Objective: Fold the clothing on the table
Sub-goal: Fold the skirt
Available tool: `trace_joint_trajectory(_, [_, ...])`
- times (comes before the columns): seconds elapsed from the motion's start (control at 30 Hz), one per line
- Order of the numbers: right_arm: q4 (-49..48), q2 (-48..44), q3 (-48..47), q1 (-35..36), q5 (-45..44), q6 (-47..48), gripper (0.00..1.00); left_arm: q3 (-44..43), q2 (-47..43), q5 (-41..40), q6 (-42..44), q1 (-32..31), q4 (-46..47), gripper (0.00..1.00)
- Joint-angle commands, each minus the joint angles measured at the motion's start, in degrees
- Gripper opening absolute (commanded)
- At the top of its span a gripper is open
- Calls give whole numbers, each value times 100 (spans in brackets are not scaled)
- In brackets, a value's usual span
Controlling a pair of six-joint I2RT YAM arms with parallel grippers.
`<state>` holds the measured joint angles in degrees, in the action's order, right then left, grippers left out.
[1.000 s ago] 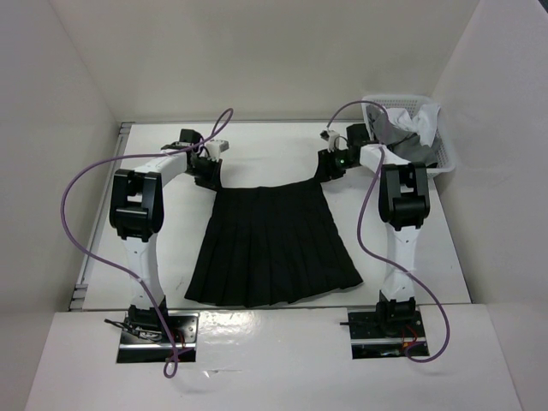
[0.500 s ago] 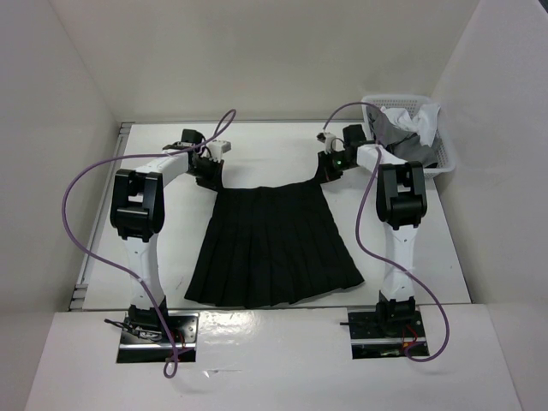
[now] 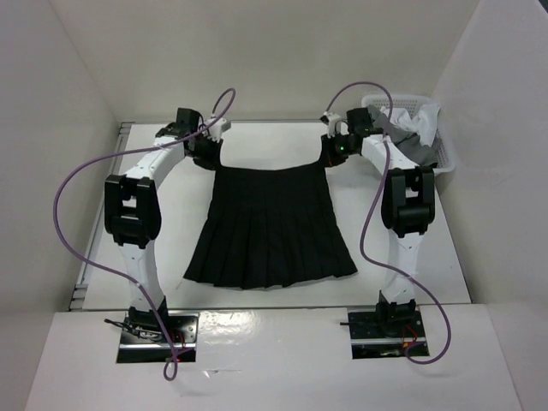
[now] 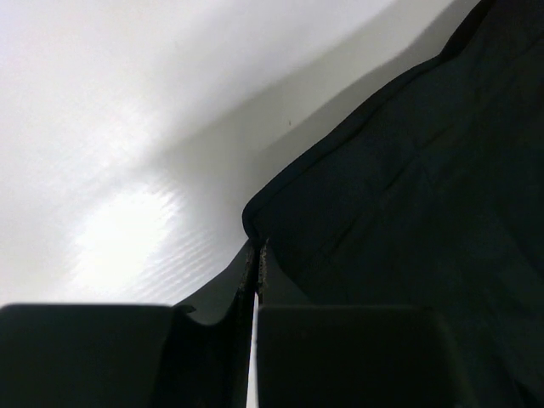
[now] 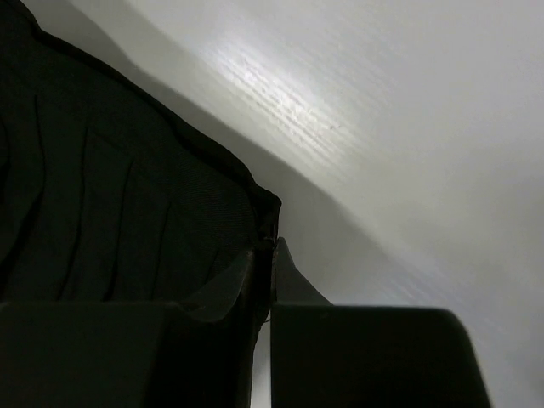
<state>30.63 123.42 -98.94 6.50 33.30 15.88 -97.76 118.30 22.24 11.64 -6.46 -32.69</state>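
Observation:
The clothing (image 3: 270, 227), a black pleated skirt, is in the middle of the white table (image 3: 171, 214), waistband held up at the far side and hem still on the table toward the arm bases. My left gripper (image 3: 208, 157) is shut on the waistband's left corner. My right gripper (image 3: 332, 157) is shut on the right corner, and the waistband runs taut between the two. The left wrist view has the closed gripper (image 4: 256, 251) pinching the dark fabric edge (image 4: 408, 195). In the right wrist view the gripper (image 5: 272, 246) pinches the skirt corner (image 5: 110, 204) the same way.
A white plastic basket (image 3: 445, 158) holding grey and white garments (image 3: 411, 128) stands at the far right, close behind the right arm. A metal rail (image 3: 98, 231) runs along the table's left edge. White walls enclose the table on three sides.
The right gripper has shut on the waistband corner. Both arms have moved toward the far wall, drawing the waistband straight and pulling the whole skirt slightly away from the bases.

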Motion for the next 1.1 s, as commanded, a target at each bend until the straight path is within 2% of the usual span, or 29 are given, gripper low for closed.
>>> trace_joint_trajectory(0.0, [-216,-625,-442,27,-271,-6,0,-463,-500,-79,146,22,-45,0])
trace_joint_trajectory(0.2, [-329,-731,-679,27,-526,-59,0,-753,-895,-246,198,74,8,0])
trace_joint_trajectory(0.37, [-514,-1082,-504,27,-728,-111,0,-815,-1194,-176,260,127,8,0])
trace_joint_trajectory(0.6, [-453,-1890,93,27,-728,81,0,282,-1968,-115,620,127,122,0])
trace_joint_trajectory(0.9, [-58,-3559,1578,448,-1044,775,0,1898,-2926,-62,998,127,69,0])
trace_joint_trajectory(1.07, [521,-4096,2360,668,-1176,1241,0,2462,-3541,-62,1279,127,-62,0])
